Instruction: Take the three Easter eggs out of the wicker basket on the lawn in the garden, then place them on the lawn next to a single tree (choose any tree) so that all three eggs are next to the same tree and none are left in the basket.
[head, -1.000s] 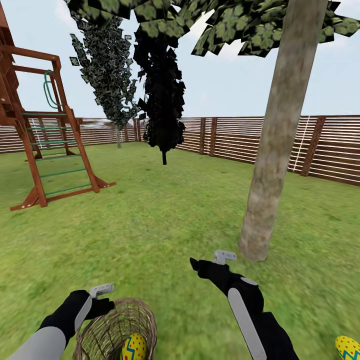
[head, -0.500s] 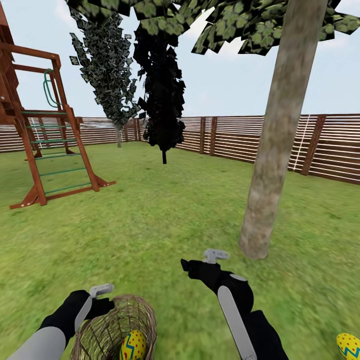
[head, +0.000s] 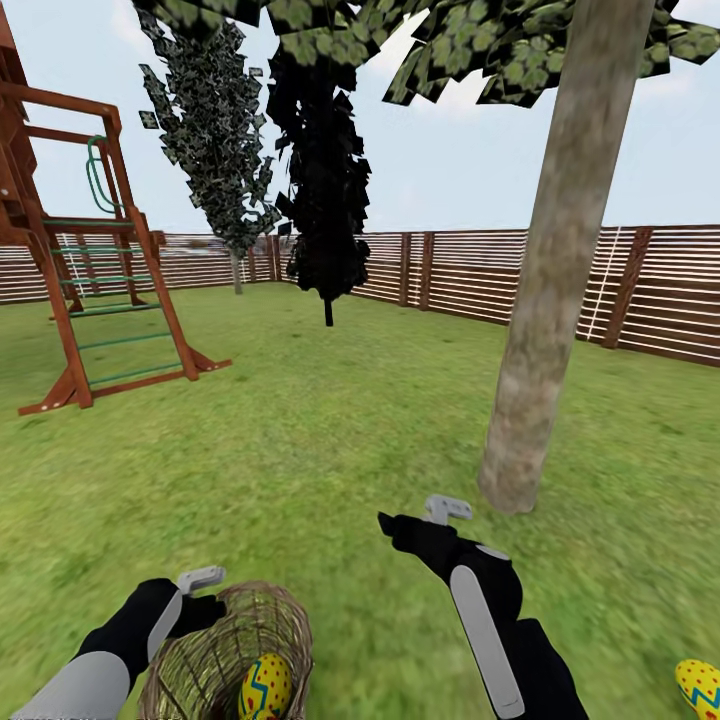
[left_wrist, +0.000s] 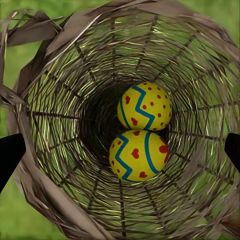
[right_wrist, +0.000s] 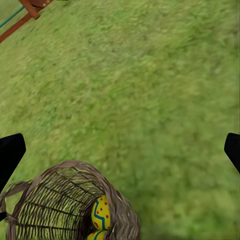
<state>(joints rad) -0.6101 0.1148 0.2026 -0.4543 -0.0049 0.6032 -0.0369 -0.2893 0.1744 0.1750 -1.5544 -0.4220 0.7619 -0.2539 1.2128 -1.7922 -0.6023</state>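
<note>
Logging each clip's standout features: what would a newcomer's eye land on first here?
Two bright yellow eggs with blue zigzags and red marks lie inside the tan woven-twig basket that the left gripper hovers beside. A third such egg lies on the mottled green lawn, short of the pale grey-brown tree trunk.

Mottled green lawn (head: 330, 440) under wicker basket (head: 225, 660), egg (head: 700, 688), tree (head: 545, 330).

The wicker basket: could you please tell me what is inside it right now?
Two Easter eggs lie touching inside the wicker basket, seen through its mouth. The woven floor under them is covered, so anything beneath cannot be seen. A third egg lies on the lawn.
</note>
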